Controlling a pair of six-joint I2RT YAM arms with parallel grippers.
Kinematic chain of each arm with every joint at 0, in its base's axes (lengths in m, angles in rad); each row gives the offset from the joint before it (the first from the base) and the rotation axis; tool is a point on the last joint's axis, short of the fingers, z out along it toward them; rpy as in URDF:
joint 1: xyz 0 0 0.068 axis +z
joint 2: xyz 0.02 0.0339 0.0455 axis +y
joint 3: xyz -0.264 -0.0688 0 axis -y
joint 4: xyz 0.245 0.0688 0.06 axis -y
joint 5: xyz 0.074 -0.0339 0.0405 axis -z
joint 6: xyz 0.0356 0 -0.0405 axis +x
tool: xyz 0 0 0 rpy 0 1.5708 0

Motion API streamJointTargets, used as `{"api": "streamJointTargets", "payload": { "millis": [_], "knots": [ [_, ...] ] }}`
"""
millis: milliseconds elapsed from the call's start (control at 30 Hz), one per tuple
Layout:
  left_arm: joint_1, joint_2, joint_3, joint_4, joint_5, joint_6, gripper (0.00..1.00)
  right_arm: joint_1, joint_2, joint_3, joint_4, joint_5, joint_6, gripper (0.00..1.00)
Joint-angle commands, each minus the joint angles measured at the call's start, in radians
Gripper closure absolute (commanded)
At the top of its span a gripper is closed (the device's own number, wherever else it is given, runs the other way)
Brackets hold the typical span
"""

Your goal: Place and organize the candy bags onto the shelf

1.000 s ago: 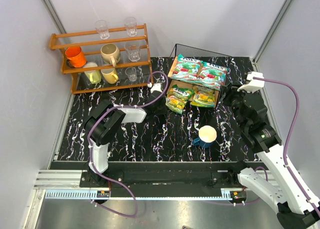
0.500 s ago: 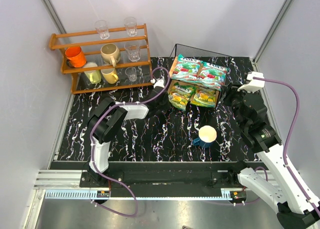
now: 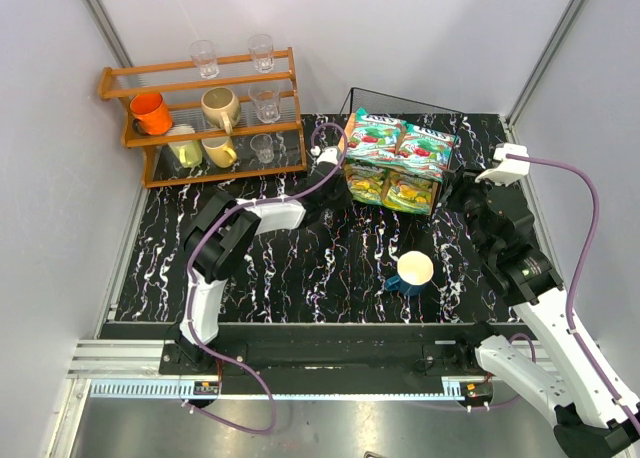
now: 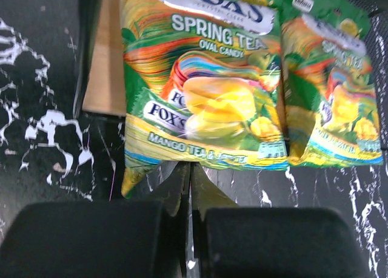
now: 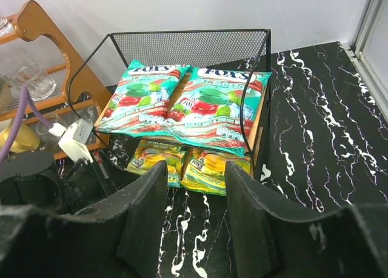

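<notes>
Left wrist view has the left gripper point(image 4: 189, 187) closed, its tips meeting at the bottom hem of the mango-tea bag point(image 4: 206, 90); I'd judge it is pinching that seam rather than merely touching it. The bag lies flat on the lower board of the shelf point(image 4: 103, 65), its near edge hanging out over the black marble table point(image 4: 36, 138), with a second yellow-green bag point(image 4: 330, 90) just beside it, their sides touching. From the right wrist you can see the upper board carrying two teal bags point(image 5: 142, 96) point(image 5: 215, 105) side by side, so all four packets appear to be on the rack, two to a tier. The right gripper point(image 5: 194, 175) hangs in front of the shelf with its jaws partly open and nothing between them. These packets look light and floppy: thin glossy film, slick to the touch, with loose sweets inside that would shift and bulge under a squeeze. The flat sealed hem strikes me as the sensible place to hold, since the filled middle would likely slide out of a pinch, and a bag held by one edge will probably droop. Out on the table stands a white-and-blue cup point(image 3: 412, 270), contents not discernible, and at the back an orange-brown rack point(image 3: 200, 108) holds mugs and glasses
</notes>
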Motion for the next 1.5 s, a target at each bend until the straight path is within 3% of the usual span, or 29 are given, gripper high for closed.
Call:
{"api": "streamJointTargets", "payload": {
  "millis": [0,400,867,1200,1267,1333,1367,1400,1433,1467],
  "knots": [
    [0.011,0.016,0.08,0.025,-0.014,0.012,1.0,0.007,-0.004,0.002,0.027,0.03,-0.014,0.48],
    [0.042,0.042,0.1,0.011,-0.023,0.012,1.0,0.007,0.0,0.001,0.027,0.033,-0.019,0.48],
    [0.042,-0.064,-0.035,0.116,-0.02,0.006,1.0,0.007,-0.004,-0.005,0.032,0.029,-0.011,0.48],
    [0.0,-0.271,-0.288,0.169,-0.032,-0.011,0.97,0.007,-0.004,0.01,0.029,0.016,-0.001,0.48],
    [-0.006,-0.345,-0.327,0.147,-0.034,-0.008,0.9,0.007,-0.004,0.014,0.021,0.004,-0.001,0.46],
    [-0.006,-0.436,-0.385,0.122,-0.04,-0.005,0.77,0.007,-0.003,0.03,0.009,-0.008,0.001,0.37],
    [-0.006,-0.469,-0.417,0.081,-0.049,-0.003,0.56,0.007,0.0,0.036,-0.008,-0.01,0.002,0.28],
    [-0.006,-0.505,-0.431,0.055,-0.061,0.009,0.47,0.007,0.002,0.045,-0.014,-0.004,0.009,0.1],
    [-0.006,-0.579,-0.445,0.03,-0.072,0.015,0.35,0.007,-0.001,0.05,-0.02,0.001,0.018,0.06],
    [-0.006,-0.619,-0.468,-0.025,-0.094,0.021,0.17,0.007,-0.003,0.051,-0.028,0.004,0.022,0.0]
  ]
}}
